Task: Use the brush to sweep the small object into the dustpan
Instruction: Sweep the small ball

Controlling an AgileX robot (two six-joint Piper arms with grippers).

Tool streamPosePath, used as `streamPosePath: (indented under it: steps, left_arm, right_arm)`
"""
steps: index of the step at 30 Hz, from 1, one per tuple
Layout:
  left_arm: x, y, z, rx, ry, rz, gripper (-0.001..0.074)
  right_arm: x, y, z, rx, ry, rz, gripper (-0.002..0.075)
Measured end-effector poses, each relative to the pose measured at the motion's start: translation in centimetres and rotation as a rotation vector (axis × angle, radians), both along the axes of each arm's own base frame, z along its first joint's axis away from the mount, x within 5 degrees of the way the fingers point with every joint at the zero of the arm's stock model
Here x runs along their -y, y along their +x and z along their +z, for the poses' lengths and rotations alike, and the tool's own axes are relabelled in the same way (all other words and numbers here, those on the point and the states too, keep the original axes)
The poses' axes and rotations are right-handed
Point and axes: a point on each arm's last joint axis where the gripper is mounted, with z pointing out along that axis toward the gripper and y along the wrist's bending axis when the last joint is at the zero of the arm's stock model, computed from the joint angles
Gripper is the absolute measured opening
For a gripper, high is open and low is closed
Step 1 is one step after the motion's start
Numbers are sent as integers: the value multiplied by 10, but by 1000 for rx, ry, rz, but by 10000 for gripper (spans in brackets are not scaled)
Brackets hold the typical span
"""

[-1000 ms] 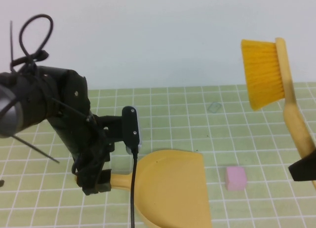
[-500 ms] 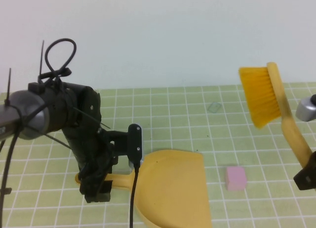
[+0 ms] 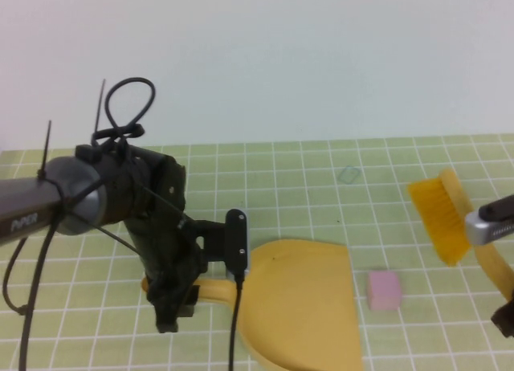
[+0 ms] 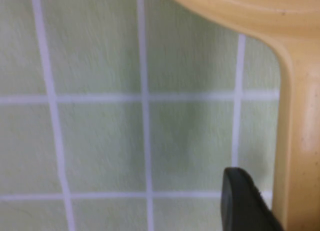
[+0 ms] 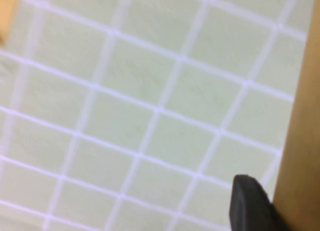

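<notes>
Brush (image 3: 440, 218) lower, dustpan (image 3: 301, 307) shifted right.

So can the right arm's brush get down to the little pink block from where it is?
Probably yes. The right gripper holds the brush just right of the pink block, with only bare mat between them. The left gripper holds the dustpan on the block's other side.
</notes>
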Motion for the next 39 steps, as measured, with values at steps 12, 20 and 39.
streamPosePath:
  steps: [12, 20, 39]
  left_arm:
    - [21, -5, 1, 63, -26, 2, 214]
    - [20, -4, 1, 69, -15, -2, 213]
    - [22, -1, 2, 106, -35, -3, 213]
  right_arm:
    - [-17, -12, -3, -61, -44, -71, -3]
    - [-19, -14, -50, -156, -116, -80, -3]
    - [-73, -1, 1, -113, 444, 6, -3]
